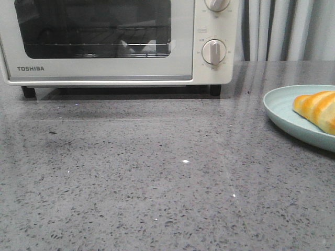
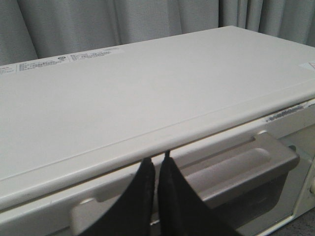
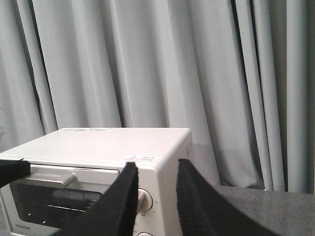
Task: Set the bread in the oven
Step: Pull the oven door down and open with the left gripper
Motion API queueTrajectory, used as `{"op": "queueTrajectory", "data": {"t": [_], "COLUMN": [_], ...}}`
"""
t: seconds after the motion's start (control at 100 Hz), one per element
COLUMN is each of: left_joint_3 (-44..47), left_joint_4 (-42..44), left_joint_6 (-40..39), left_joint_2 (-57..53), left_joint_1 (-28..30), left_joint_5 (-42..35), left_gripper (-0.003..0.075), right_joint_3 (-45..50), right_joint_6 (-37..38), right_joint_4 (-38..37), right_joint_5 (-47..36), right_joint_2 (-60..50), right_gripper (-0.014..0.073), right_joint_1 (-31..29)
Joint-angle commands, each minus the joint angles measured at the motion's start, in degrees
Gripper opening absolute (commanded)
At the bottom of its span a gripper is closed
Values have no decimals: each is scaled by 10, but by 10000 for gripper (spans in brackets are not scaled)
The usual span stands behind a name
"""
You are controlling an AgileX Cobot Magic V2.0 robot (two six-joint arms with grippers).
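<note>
Currently, scene: grey speckled counter [image 1: 157, 183] with curtain [image 3: 147, 64] behind.
Oven: cream Toshiba oven [image 1: 104, 52] at back left of the front view, glass door closed, two dials [image 1: 214, 52] on its right side.
Bread: bread [image 1: 318, 109] lies on a pale blue plate [image 1: 280, 107] at the right edge, well apart from the oven, partly cut off by the frame.
Left gripper: left gripper [image 2: 156, 169] fingers pressed nearly together, tips just above the oven's door handle [image 2: 236, 169], holding nothing.
Right gripper: right gripper [image 3: 156, 172] fingers parted, holding nothing, raised, facing the oven and curtain.
</note>
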Motion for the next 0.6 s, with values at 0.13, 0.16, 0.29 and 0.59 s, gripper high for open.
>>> {"op": "queueTrajectory", "data": {"t": [0.13,0.16,0.29,0.59], "left_joint_3": [30,39,69,208], "left_joint_4": [2,2,2,-35], "left_joint_6": [-1,-1,-1,-2], "left_joint_2": [-23,-28,-57,-166], "left_joint_1": [-15,-19,-35,-47], "left_joint_5": [27,24,18,27], "left_gripper": [-20,-20,-20,-20], "right_joint_3": [-21,-21,-21,-21], "right_joint_6": [-2,-2,-2,-2], "right_joint_4": [-4,-4,-4,-4], "right_joint_5": [-48,-48,-48,-48], "right_joint_2": [7,7,7,7], "right_gripper": [176,176,176,176], "right_joint_1": [1,1,1,1]}}
